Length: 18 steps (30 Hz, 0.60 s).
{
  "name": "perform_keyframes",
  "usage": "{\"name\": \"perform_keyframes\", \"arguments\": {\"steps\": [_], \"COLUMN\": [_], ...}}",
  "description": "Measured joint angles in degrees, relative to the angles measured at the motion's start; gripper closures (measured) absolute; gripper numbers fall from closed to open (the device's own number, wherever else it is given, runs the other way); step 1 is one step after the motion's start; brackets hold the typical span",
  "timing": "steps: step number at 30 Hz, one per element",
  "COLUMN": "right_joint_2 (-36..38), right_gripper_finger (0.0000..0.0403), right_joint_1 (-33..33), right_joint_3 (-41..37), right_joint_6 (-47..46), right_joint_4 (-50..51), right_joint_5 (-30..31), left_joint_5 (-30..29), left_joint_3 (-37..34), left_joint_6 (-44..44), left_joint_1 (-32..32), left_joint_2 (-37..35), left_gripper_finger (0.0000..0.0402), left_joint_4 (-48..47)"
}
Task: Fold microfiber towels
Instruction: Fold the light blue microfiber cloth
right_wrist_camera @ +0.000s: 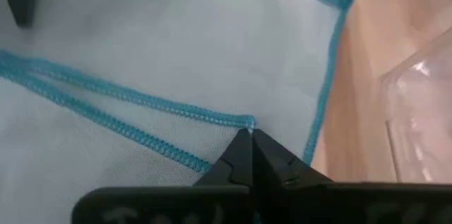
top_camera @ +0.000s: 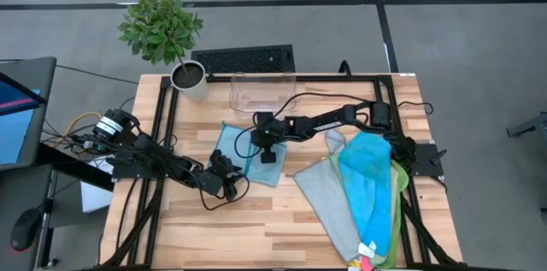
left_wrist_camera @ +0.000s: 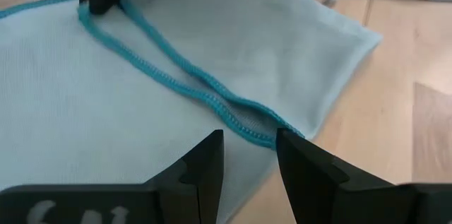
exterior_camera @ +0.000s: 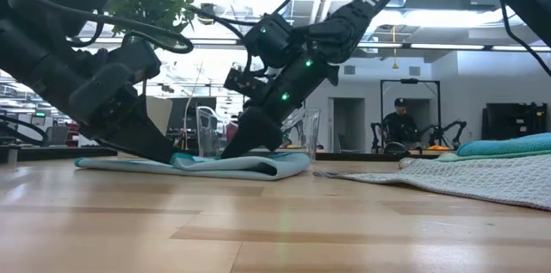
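The left gripper (top_camera: 229,177) rested low on the wooden slatted desk (top_camera: 256,228), at the near edge of a thin light blue microfiber towel with darker teal stitched hems (top_camera: 235,147). Its fingers (left_wrist_camera: 201,171) stood partly apart, with a clear gap between them and nothing held; they lay just over the cloth's border.

The light blue towel lay nearly flat on the desk, left of centre, with one layer turned over another so that two teal hems ran side by side.

The right gripper (top_camera: 268,155) pressed down on that same towel from the far side. Its jaws were closed tight together at the corner of the folded upper layer, and whether they pinched the hem could not be told.

Just behind the towel stood a clear rectangular plastic bin (top_camera: 262,91), and to its left a white pot with a leafy green plant (top_camera: 162,27).

Further right, well apart from the blue towel, lay a loose pile of microfiber towels: a grey one (top_camera: 329,198) spread lowest, a bright teal one (top_camera: 367,185) over it, and a lime green one (top_camera: 398,194) at the edge.
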<state>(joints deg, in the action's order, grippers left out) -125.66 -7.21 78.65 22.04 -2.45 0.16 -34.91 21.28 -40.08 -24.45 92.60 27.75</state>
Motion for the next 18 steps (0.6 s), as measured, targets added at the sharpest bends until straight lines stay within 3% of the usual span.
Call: {"name": "perform_keyframes", "arguments": {"steps": [18], "right_joint_2": [2.70], "right_gripper_finger": [0.0371], "right_joint_1": [-2.30], "right_joint_3": [-0.05], "right_joint_6": [-0.76], "right_joint_4": [4.76], "right_joint_5": [-0.15], "left_joint_5": [-0.04], "left_joint_3": [-0.02], "left_joint_6": [-0.08], "left_joint_1": [0.00], "left_joint_2": [0.00], "left_gripper_finger": [0.0278], "left_joint_4": [-1.43]}}
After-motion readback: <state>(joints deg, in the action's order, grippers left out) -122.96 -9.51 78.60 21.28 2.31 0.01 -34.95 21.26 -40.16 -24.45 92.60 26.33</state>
